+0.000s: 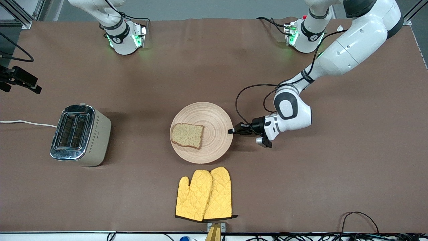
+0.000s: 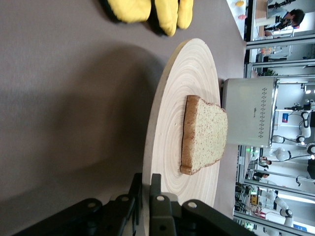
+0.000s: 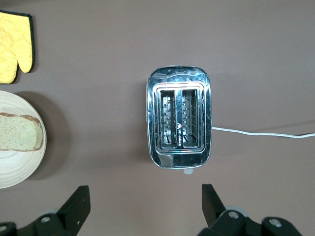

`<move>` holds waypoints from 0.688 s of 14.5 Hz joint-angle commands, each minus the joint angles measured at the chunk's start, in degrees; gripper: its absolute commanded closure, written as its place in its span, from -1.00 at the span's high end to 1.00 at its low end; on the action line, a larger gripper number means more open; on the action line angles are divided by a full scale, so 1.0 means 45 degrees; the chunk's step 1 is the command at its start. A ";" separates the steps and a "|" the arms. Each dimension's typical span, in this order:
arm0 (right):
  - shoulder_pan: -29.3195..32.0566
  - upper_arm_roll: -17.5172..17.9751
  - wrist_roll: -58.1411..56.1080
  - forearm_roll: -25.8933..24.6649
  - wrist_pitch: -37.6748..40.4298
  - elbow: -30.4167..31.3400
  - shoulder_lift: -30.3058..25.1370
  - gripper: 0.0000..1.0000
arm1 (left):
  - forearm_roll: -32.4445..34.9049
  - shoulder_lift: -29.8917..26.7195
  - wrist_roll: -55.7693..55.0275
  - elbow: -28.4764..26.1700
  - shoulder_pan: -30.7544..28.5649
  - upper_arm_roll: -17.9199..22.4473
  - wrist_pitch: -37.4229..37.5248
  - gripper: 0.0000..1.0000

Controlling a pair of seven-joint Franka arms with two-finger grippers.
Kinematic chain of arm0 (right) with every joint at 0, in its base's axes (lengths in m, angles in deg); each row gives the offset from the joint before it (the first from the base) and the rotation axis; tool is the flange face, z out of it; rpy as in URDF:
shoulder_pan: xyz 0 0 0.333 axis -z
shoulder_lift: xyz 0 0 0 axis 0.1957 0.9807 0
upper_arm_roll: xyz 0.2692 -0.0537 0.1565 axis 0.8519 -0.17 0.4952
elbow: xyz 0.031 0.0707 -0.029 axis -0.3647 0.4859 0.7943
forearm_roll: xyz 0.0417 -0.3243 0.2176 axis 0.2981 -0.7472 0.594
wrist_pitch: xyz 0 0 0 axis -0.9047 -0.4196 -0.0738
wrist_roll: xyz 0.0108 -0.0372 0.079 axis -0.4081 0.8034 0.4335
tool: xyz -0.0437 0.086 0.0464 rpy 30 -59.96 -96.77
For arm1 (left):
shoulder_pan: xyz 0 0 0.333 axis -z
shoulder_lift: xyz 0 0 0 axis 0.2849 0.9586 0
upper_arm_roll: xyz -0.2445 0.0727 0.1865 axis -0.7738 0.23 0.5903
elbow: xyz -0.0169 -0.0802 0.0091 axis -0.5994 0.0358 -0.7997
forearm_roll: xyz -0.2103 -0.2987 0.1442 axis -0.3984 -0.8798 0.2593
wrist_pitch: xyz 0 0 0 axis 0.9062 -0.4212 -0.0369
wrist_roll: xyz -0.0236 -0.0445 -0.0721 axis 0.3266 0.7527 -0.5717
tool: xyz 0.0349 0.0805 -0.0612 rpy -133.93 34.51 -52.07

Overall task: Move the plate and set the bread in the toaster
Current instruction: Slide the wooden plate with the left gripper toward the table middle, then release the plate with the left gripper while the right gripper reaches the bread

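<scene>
The round wooden plate [image 1: 214, 117] is held up over mid-table with the slice of bread [image 1: 187, 135] flat on it. My left gripper [image 1: 231, 131] is low at the plate's edge on the left arm's side, shut on the rim [image 2: 147, 184]. In the left wrist view the bread [image 2: 204, 135] lies on the plate [image 2: 187, 88], with the toaster [image 2: 251, 113] past it. The cream and chrome toaster [image 1: 80, 134] stands toward the right arm's end, both slots empty. My right gripper [image 3: 145, 194] hangs open and empty, high above the table beside the toaster [image 3: 179, 118]; the front view shows it at the left edge.
A pair of yellow oven mitts [image 1: 204, 194] lies nearer the front camera than the plate. The toaster's white cord [image 1: 26, 122] runs off the table's end. My black right gripper [image 1: 20, 78] sticks in at the right arm's end.
</scene>
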State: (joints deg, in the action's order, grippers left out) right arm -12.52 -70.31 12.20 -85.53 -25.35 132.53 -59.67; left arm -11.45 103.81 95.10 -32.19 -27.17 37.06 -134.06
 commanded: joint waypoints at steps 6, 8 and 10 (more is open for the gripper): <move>-0.0994 0.0057 -0.0036 0.0584 -0.0046 0.0192 0.0733 1.00 | -0.2360 0.0297 0.2588 -0.0399 0.0073 -0.0058 -0.0013 -0.92; -0.1190 0.0038 0.0294 0.1601 -0.0415 0.0272 0.1162 1.00 | -0.2360 0.0298 0.2588 -0.0360 0.0034 0.0214 -0.0013 -0.61; -0.1832 0.0038 0.1248 0.1780 -0.1410 0.0368 0.1826 1.00 | -0.2360 0.0395 0.2569 -0.0244 0.0247 0.0332 -0.0013 -0.42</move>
State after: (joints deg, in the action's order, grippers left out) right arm -18.62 -69.94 14.22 -79.19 -28.54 133.57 -53.83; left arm -20.23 105.38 105.29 -34.11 -26.90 38.11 -134.27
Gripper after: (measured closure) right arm 0.000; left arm 0.802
